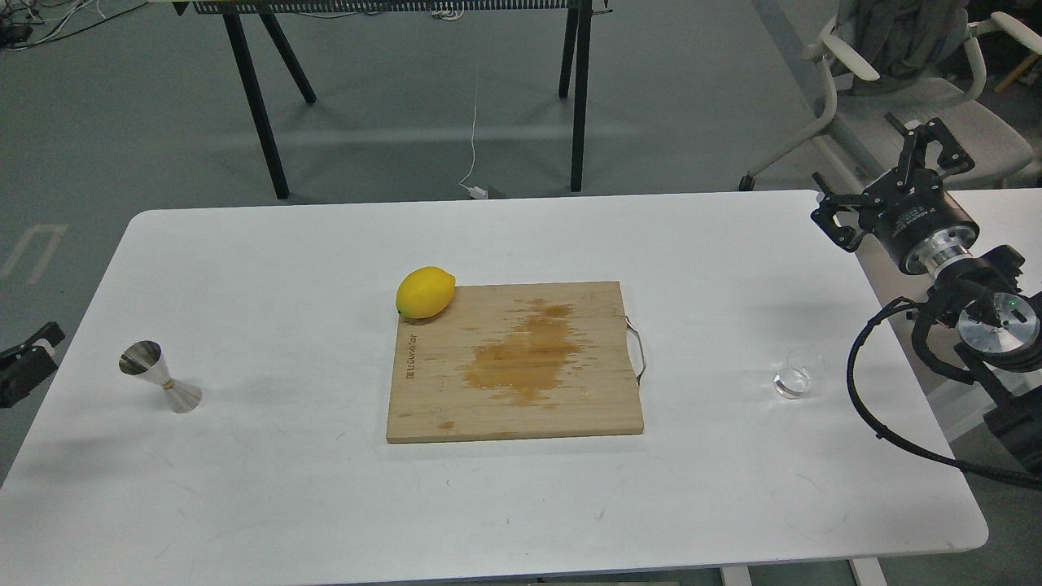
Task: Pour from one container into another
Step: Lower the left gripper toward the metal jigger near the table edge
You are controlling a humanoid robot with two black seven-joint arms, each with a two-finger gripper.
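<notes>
Risky: tumbler (794,382) and jigger (160,376) far apart on opposite sides of cutting board (514,361), right gripper (883,175) jaws wide, empty; left gripper (28,362) jaws unclear; spill likely in transit.

Left gripper (28,362) cut off at picture's left edge, fingers indistinguishable. Tumbler (794,381) near table's (244,505) right edge, contents too faint to tell.

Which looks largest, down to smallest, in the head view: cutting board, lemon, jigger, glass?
1. Cutting board, by far.
2. Lemon and jigger: these look alike in size, the jigger taller and slimmer, so I won't rank them.
3. Glass, smallest.
</notes>
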